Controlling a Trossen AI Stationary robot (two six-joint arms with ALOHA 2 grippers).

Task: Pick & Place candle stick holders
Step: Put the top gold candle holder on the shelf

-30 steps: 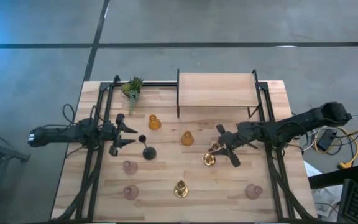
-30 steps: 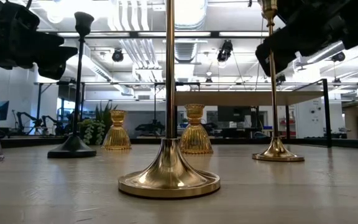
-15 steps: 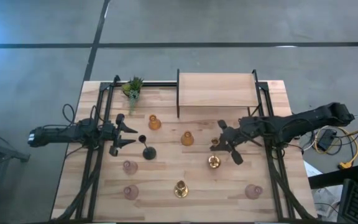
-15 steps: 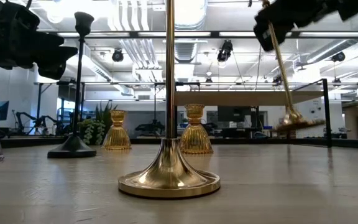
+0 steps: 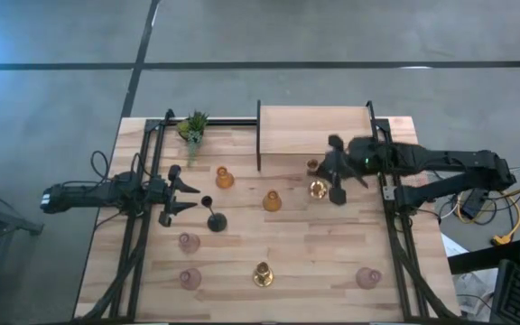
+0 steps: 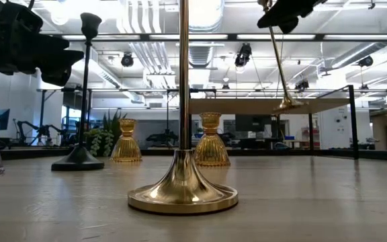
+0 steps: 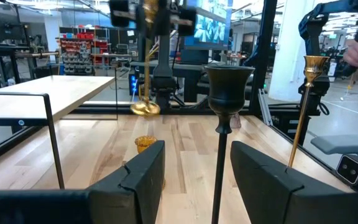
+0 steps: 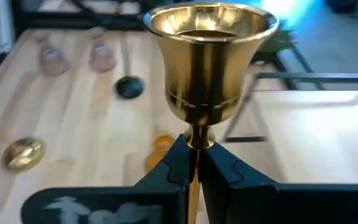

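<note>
My right gripper (image 5: 325,171) is shut on a tall thin gold candle stick holder (image 6: 279,60), held in the air just in front of the wooden riser (image 5: 314,134). My left gripper (image 5: 186,194) is open at the table's left. The black stemmed holder (image 7: 222,118) stands on its round base (image 5: 217,221) just ahead of its fingers, untouched. A second tall gold holder (image 5: 262,273) stands on its base near the front. Two amber glass holders (image 5: 224,178) (image 5: 272,201) and three pink glass ones (image 5: 189,242) (image 5: 190,279) (image 5: 368,278) stand on the table. My right gripper pinches the gold holder's thin stem (image 8: 194,144) between its two fingers, right under the cup (image 8: 209,25). The fingers come slanting down from the table's right side and lie across the stem. The holder is lifted clear and hangs tilted, its round base (image 6: 287,104) swung out below.
A small green plant (image 5: 191,128) stands at the far left corner. The wooden riser on black legs takes up the far middle. Black frame rails (image 5: 143,226) (image 5: 395,235) run along both sides. Bare boards lie between the holders at the right front.
My right gripper has lifted the gold holder off the table and carried it up and toward the far edge, to the wooden riser. The holder, upright on its base a second ago, now hangs tilted and clear of the table.
</note>
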